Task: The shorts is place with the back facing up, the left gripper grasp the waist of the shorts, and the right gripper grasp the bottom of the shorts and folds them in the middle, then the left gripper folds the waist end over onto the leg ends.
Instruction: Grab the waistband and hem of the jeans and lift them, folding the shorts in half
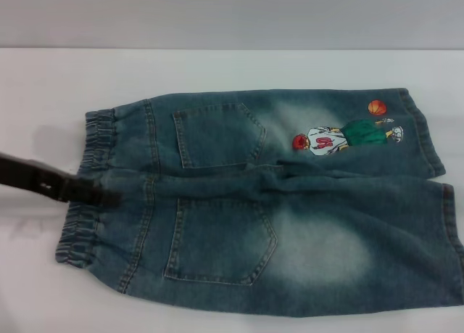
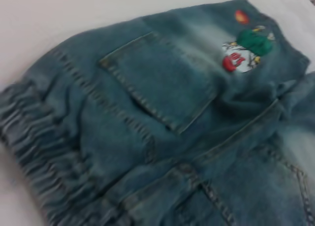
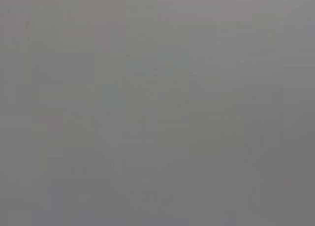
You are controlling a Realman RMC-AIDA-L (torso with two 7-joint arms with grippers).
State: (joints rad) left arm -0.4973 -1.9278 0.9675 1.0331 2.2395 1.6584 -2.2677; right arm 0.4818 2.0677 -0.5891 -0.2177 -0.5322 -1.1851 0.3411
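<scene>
The blue denim shorts [image 1: 290, 224] lie flat on the white table [image 1: 217, 68], back up. The gathered waist end [image 1: 90, 141] points left and both patch pockets [image 1: 217, 133] show. The leg ends [image 1: 429, 137] point right, and the far leg carries the cartoon print [image 1: 348, 137] and an orange ball. My left gripper [image 1: 101, 194] reaches in from the left as a dark blurred bar, its tip over the middle of the waistband. The left wrist view looks closely at the waistband [image 2: 39, 142], a pocket [image 2: 157, 80] and the print [image 2: 243, 51]. The right gripper is out of view.
The near leg hem [image 1: 453, 231] runs off the right edge of the head view. White table surface lies beyond the shorts and to their left. The right wrist view shows only plain grey.
</scene>
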